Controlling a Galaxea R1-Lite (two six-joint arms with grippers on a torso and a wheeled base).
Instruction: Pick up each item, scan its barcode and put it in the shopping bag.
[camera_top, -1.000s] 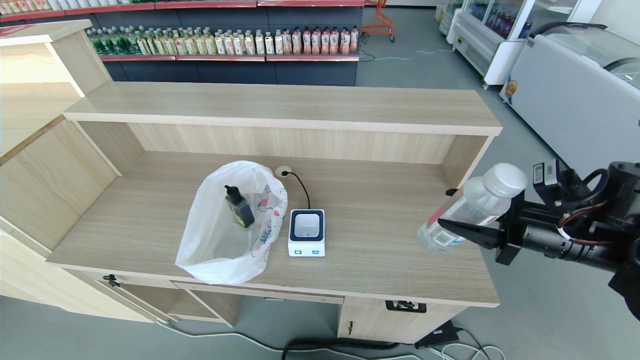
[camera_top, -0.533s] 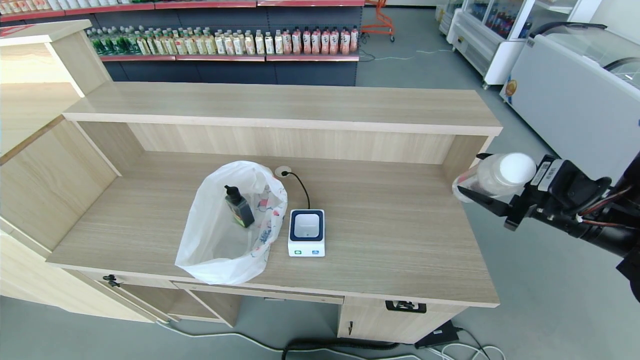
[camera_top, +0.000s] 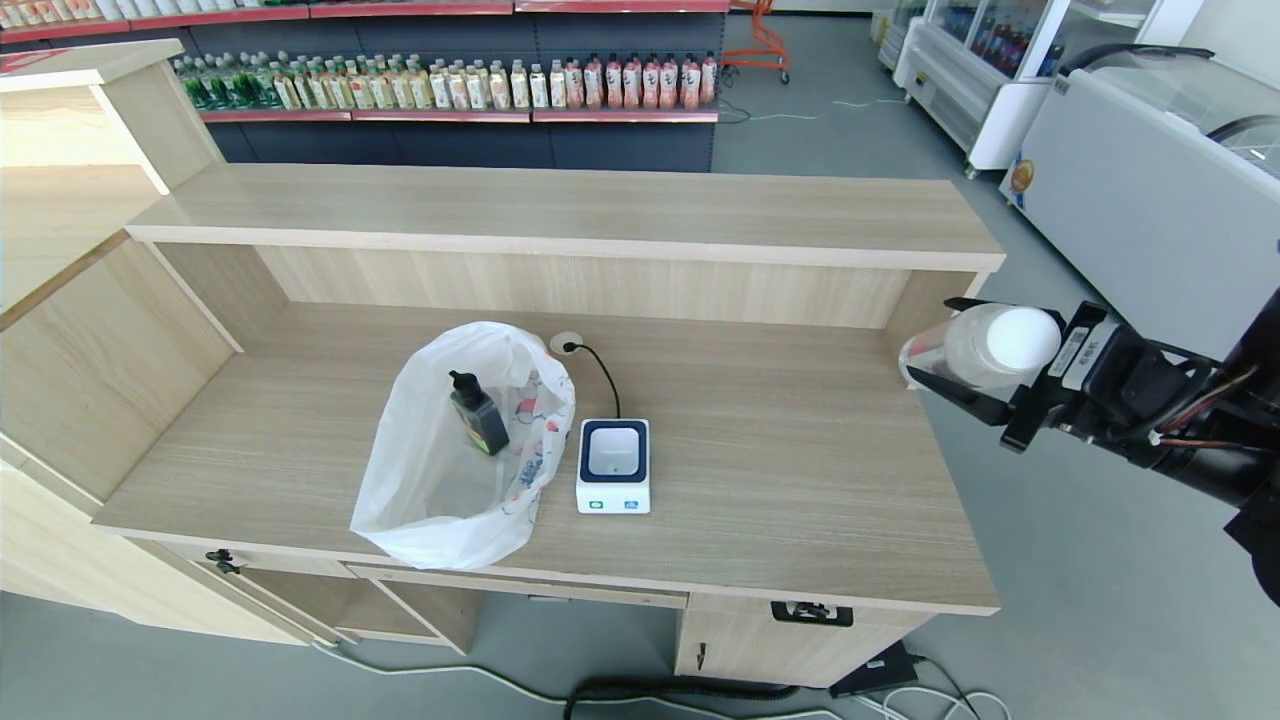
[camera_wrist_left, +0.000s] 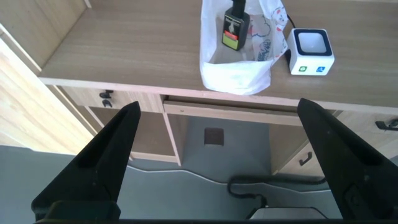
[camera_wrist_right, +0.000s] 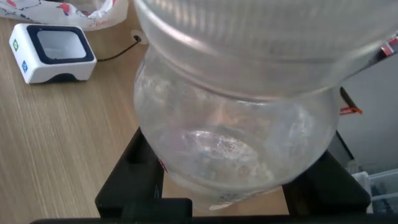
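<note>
The right gripper (camera_top: 930, 340), clamped on the clear bottle (camera_top: 985, 345), has risen and swung from its earlier pose; the bottle, then tilted cap-up, now lies nearly level above the counter's (camera_top: 780, 450) right edge; its long axis runs roughly left to right, cap right, base pointing left toward the scanner (camera_top: 613, 465), so scanning probably comes next; the bag (camera_top: 430, 500) stands left of the scanner; the left gripper (camera_wrist_left: 217, 155) hangs wide open, empty.

Clear bottle (camera_top: 975, 347) in right end effector (camera_top: 930, 340) at counter's (camera_top: 780, 450) right edge; bag (camera_top: 440, 485) beside scanner (camera_top: 613, 465).
</note>
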